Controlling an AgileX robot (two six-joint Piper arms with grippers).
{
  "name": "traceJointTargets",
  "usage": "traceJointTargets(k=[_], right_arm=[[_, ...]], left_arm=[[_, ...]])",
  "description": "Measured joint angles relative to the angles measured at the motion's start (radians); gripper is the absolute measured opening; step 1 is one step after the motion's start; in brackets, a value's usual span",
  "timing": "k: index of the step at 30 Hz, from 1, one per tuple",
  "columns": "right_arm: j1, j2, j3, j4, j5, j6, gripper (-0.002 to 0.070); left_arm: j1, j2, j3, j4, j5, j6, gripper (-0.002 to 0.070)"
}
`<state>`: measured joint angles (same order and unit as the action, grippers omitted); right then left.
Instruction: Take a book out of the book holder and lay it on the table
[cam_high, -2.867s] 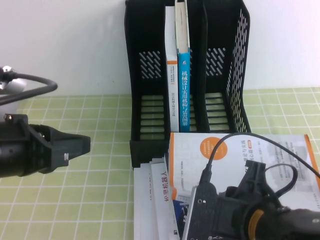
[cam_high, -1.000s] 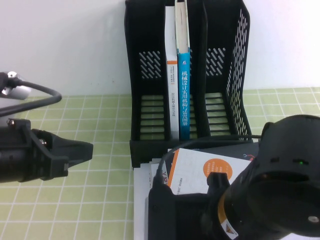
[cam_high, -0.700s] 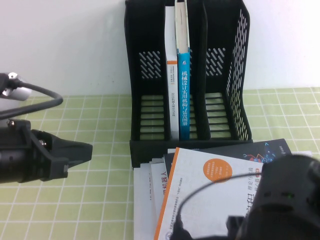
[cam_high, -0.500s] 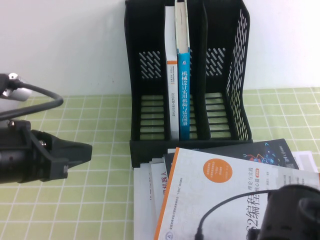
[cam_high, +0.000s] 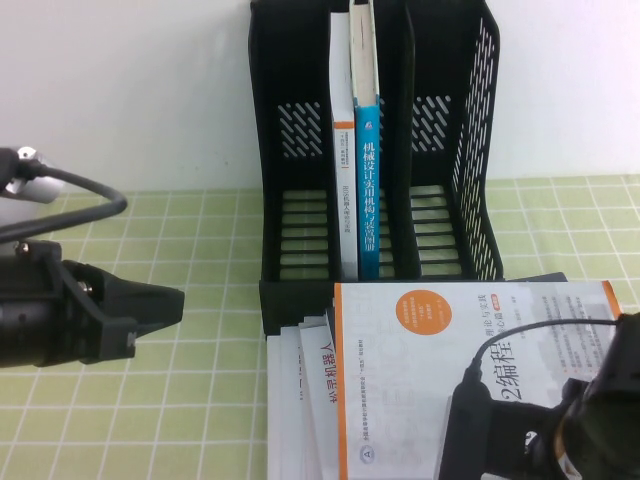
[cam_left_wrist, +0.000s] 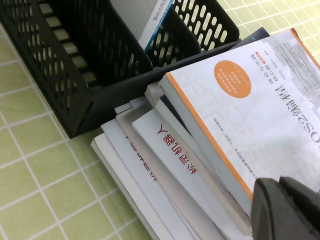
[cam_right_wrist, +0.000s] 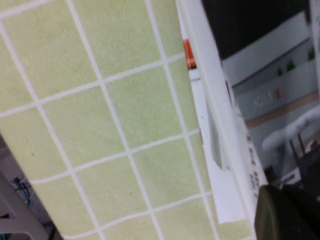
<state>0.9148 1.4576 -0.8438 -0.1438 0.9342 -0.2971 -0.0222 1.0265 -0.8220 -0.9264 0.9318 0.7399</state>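
The black book holder (cam_high: 290, 200) stands at the back with a blue book (cam_high: 368, 170) and a white book (cam_high: 343, 180) upright in its middle slot. In front of it lies a fanned pile of books (cam_high: 300, 400). The top one, a white book with an orange circle (cam_high: 430, 330), is square to the holder. My right gripper (cam_right_wrist: 290, 215) is shut on this book's near right edge, and its arm (cam_high: 540, 440) covers the corner. My left gripper (cam_high: 170, 300) is shut and empty, left of the holder. It also shows in the left wrist view (cam_left_wrist: 285, 210), at the bottom right.
The green checked tablecloth (cam_high: 200, 400) covers the table. A white wall rises behind the holder. The holder's left slot (cam_high: 300, 230) and right slot (cam_high: 440, 220) hold nothing. Several pile books (cam_left_wrist: 150, 165) stick out leftward under the top book.
The white book with the orange circle has turned from tilted to square with the holder. My right arm has shifted to the bottom right corner. My left arm has stayed put.
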Motion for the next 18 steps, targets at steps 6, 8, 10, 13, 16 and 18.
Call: traceJointTargets(k=[6, 8, 10, 13, 16, 18], right_arm=[[-0.006, -0.106, -0.006, 0.209, -0.013, -0.161, -0.0001], [-0.006, -0.176, -0.022, 0.29, -0.013, -0.198, -0.0001], [-0.006, -0.253, -0.05, 0.343, -0.026, -0.208, -0.0001], [-0.006, -0.388, -0.109, 0.37, -0.085, -0.201, -0.0001], [-0.006, -0.54, -0.145, 0.333, -0.17, -0.178, -0.0001], [-0.006, -0.625, -0.151, 0.245, -0.192, -0.147, -0.0001]], left_arm=[[0.0, -0.006, 0.0, 0.0, 0.0, 0.003, -0.0003], [0.0, -0.027, 0.0, 0.0, 0.0, 0.01, -0.0003], [-0.005, -0.064, 0.0, 0.006, 0.0, 0.015, -0.0003], [-0.052, -0.14, 0.0, 0.051, 0.0, 0.016, -0.0003], [-0.13, -0.239, 0.0, 0.15, 0.007, -0.012, -0.0003], [-0.174, -0.322, 0.0, 0.258, 0.022, -0.078, -0.0003]])
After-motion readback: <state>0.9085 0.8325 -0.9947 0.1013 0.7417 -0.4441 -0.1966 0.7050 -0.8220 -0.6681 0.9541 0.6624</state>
